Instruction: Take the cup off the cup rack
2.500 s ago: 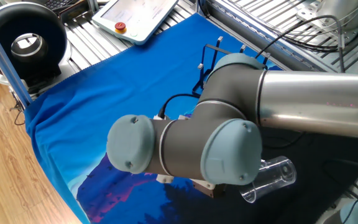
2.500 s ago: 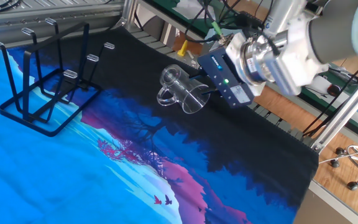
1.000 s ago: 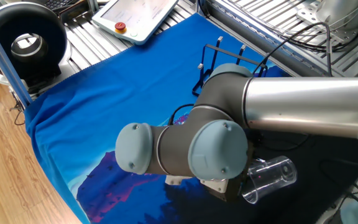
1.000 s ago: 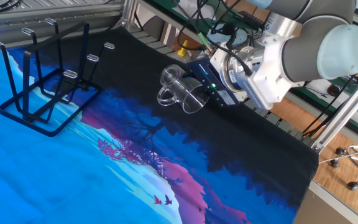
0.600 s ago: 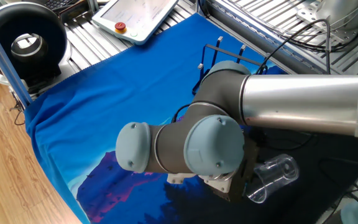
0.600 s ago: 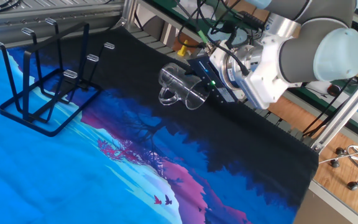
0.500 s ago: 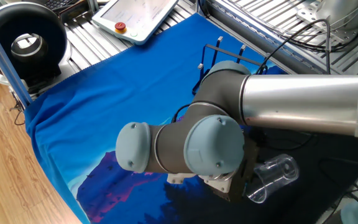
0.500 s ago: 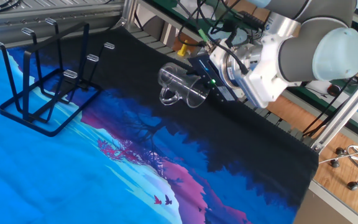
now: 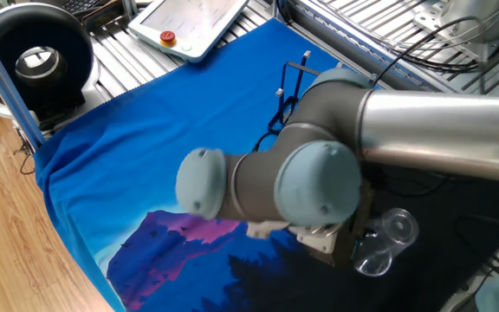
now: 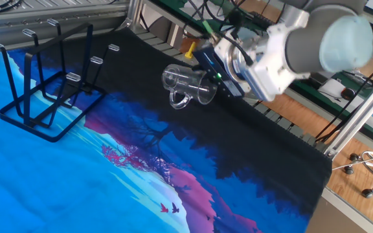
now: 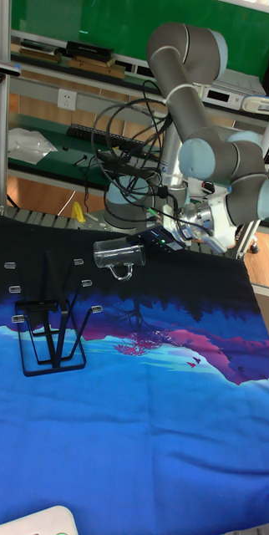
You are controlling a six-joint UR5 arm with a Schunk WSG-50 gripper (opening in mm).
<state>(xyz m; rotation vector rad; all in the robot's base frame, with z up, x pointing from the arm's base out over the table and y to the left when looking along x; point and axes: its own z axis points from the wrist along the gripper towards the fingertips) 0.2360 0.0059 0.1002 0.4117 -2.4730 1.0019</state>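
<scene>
The cup (image 10: 185, 83) is a clear mug with a handle, held on its side in the air above the dark part of the cloth, its handle hanging down. My gripper (image 10: 208, 82) is shut on its open end from the right. The tall fixed view shows the same cup (image 11: 117, 252) and gripper (image 11: 142, 247) up and to the right of the cup rack (image 11: 50, 335). The black wire cup rack (image 10: 45, 87) stands bare on the blue cloth, well to the left of the cup. In one fixed view the arm hides most of the rack (image 9: 296, 75); the cup (image 9: 386, 237) shows beside the wrist.
A blue and black cloth (image 10: 109, 181) covers the table. A teach pendant (image 9: 194, 21) and a black round device (image 9: 33, 55) sit past the far corner. Cables and shelves (image 11: 109, 134) lie behind the arm's base. The table edge (image 10: 326, 169) runs at right.
The wrist has turned and carried the cup level. The cup has rolled so that its handle now points down, and it has shifted slightly toward the rack side.
</scene>
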